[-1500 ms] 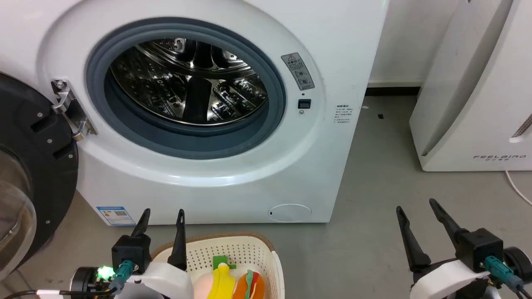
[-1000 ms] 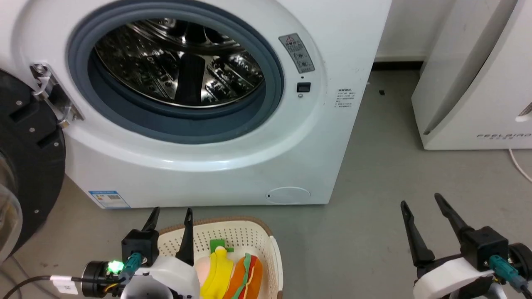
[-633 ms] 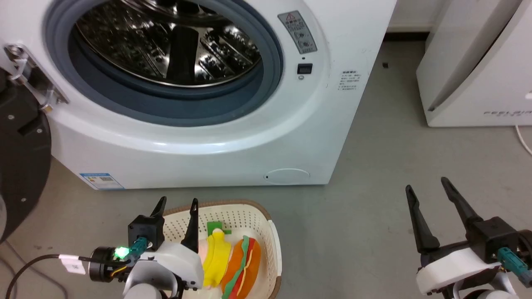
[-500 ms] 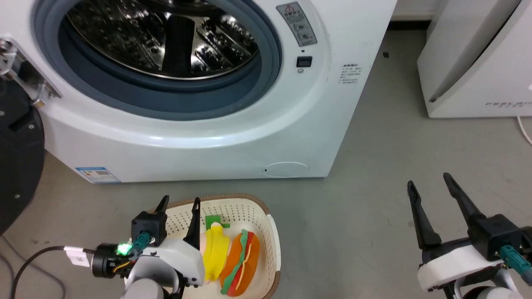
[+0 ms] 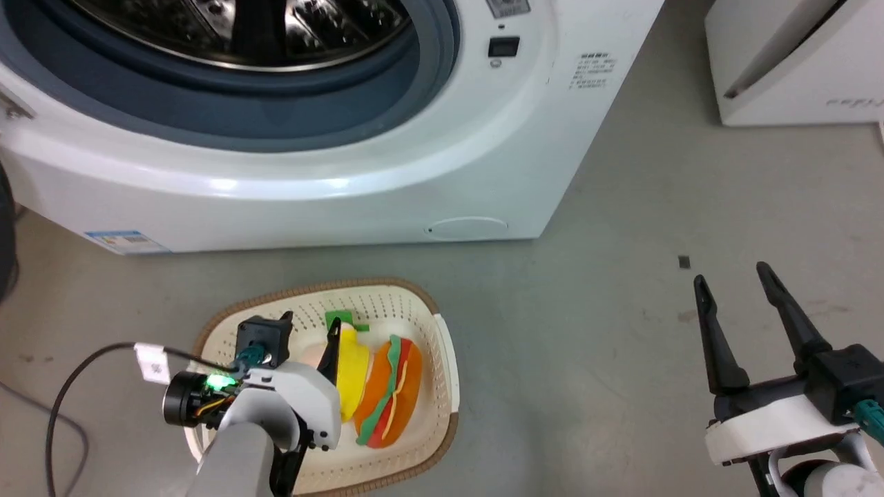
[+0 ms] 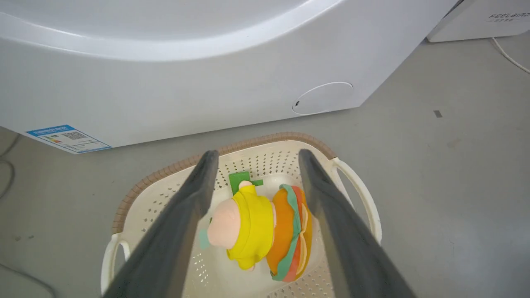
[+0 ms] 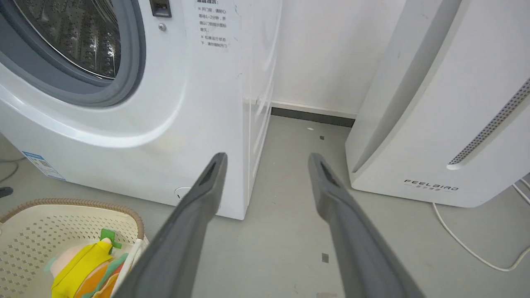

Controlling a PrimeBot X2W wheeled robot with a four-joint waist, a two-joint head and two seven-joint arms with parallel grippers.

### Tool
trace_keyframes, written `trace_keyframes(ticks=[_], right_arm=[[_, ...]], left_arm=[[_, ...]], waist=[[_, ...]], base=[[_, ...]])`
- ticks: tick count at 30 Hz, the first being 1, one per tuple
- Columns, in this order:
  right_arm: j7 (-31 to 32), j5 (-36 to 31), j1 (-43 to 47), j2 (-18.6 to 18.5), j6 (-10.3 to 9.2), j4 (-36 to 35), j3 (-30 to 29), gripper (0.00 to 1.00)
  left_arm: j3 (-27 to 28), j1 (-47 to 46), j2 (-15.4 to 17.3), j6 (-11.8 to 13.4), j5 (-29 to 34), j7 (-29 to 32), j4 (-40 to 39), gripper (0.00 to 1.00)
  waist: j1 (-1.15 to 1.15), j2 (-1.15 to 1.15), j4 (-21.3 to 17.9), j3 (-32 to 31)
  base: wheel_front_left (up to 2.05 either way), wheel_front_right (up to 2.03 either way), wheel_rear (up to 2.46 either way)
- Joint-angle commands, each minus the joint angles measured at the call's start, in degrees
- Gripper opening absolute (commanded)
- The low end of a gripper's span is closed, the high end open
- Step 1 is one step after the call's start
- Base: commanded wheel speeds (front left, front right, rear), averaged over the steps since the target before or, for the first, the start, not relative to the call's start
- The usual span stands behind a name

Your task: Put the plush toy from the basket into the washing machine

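basket wall rings plush toy under spread, empty left gripper; right gripper spread, empty.

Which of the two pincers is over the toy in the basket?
The left pincer: it hovers open above the plush toy in the basket, while the right pincer, also open, hangs over the floor.
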Motion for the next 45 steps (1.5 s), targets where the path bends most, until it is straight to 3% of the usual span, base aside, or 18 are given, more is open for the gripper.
trace_keyframes(ticks=[1, 26, 45], right_arm=[[-0.58, -0.54, -1.2, 0.03, -0.03, -0.48, -0.4, 1.0], [-3.68, 1.37, -4.63, 0.04, -0.04, -4.27, -2.14, 1.0], [-5.83, 1.72, -6.77, 0.04, -0.05, -6.61, -2.67, 1.0]], left_arm=[[-0.45, -1.96, 0.5, -0.34, -0.42, 0.29, 1.8, 1.0], [-7.89, -18.4, 6.57, -2.12, -2.12, 9.53, 20.28, 1.0], [-12.21, -28.83, 8.61, -1.69, -3.72, 9.77, 31.05, 1.0]], waist=[[-0.01, 0.0, -0.26, 1.73], [-0.01, 0.0, -3.29, 19.4], [-0.01, 0.0, -4.27, 29.31]], base=[[0.0, 0.0, 0.0], [0.0, 0.0, 0.0], [0.0, 0.0, 0.0]])
